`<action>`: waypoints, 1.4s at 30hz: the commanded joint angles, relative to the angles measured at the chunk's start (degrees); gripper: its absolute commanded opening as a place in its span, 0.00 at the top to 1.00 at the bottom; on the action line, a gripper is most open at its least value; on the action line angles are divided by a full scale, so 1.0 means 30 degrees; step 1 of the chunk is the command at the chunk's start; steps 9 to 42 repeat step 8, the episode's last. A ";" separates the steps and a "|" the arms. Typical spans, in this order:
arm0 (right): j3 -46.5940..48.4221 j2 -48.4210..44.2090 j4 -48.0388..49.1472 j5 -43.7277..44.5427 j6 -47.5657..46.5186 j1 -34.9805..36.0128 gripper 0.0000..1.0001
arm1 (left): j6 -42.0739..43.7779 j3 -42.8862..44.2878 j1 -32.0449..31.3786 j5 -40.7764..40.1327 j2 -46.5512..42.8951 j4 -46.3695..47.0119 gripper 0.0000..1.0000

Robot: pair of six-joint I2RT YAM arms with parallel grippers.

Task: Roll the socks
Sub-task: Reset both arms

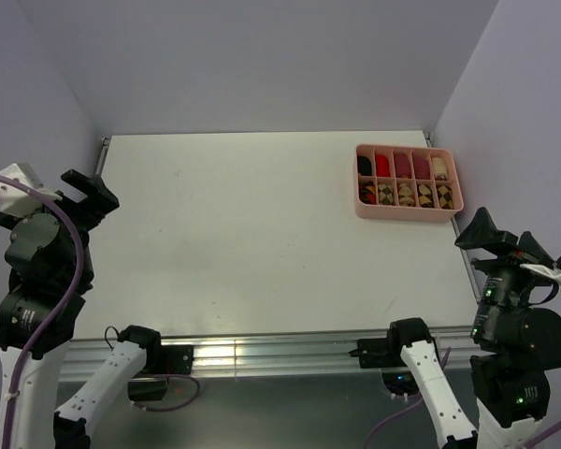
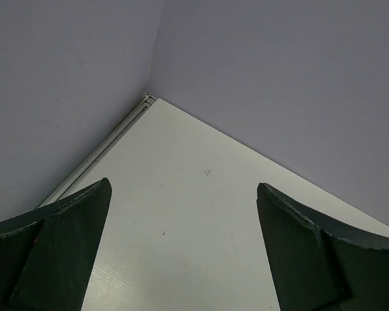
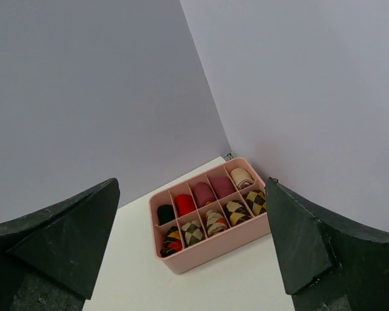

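The right tool stands wide open and empty, raised off the white table at its right near edge and facing the pink plastic divided box. The left tool is also spread open with nothing between its fingers. It sits at the table's left edge, well apart from the box.

The argyle diamond-patterned fabric socks sit bunched in the box's near row, one to a compartment, with the black-red-orange one at the left end. They should be light, soft and limp. They will likely sag and unfold when lifted, and they won't slip much or break. The best hold is probably a pinch from straight above on the bulging top fold of a bundle, taking enough cloth to lift it whole.

The thin compartment walls crowd each sock and leave little room for open fingers. The plain rolled socks in black, red, pink and cream fill the far row just behind. The box itself looks light and may shift or lift if a sock snags.
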 commanded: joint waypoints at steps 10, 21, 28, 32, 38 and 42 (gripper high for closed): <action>-0.1121 -0.0142 0.1646 -0.1278 -0.0159 0.0178 0.00 | -0.0145 -0.0909 -0.0075 -0.0107 -0.0764 0.0866 0.00; -0.1121 -0.0142 0.1646 -0.1278 -0.0159 0.0178 0.00 | -0.0145 -0.0909 -0.0075 -0.0107 -0.0764 0.0866 0.00; -0.1121 -0.0142 0.1646 -0.1278 -0.0159 0.0178 0.00 | -0.0145 -0.0909 -0.0075 -0.0107 -0.0764 0.0866 0.00; -0.1121 -0.0142 0.1646 -0.1278 -0.0159 0.0178 0.00 | -0.0145 -0.0909 -0.0075 -0.0107 -0.0764 0.0866 0.00; -0.1121 -0.0142 0.1646 -0.1278 -0.0159 0.0178 0.00 | -0.0145 -0.0909 -0.0075 -0.0107 -0.0764 0.0866 0.00; -0.1121 -0.0142 0.1646 -0.1278 -0.0159 0.0178 0.00 | -0.0145 -0.0909 -0.0075 -0.0107 -0.0764 0.0866 0.00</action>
